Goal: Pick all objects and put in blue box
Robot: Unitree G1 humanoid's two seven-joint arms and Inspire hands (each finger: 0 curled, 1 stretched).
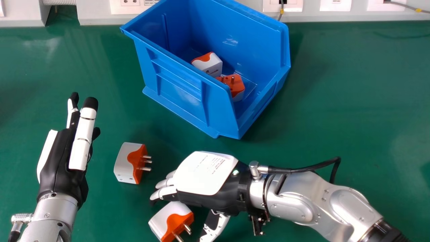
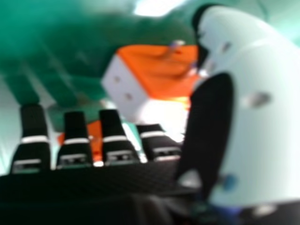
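In front of the blue box, one plug lies on the green table between the right hand's straight fingers and parted thumb; another plug, closer to the box, neighbours the straight-fingered left hand. Inside, two plugs; behind, sockets.

The right hand presents its fingers extended, side by side, black with pale bands. The thumb, white with a black pad, stands apart from them. Between thumb and fingertips, an orange and white plug adapter lies tilted, metal pins on its orange face, small holes in a white side. Contact with the hand cannot be determined. Beyond the fingers, partly hidden, is a second orange adapter. The green table carries a bright reflection.
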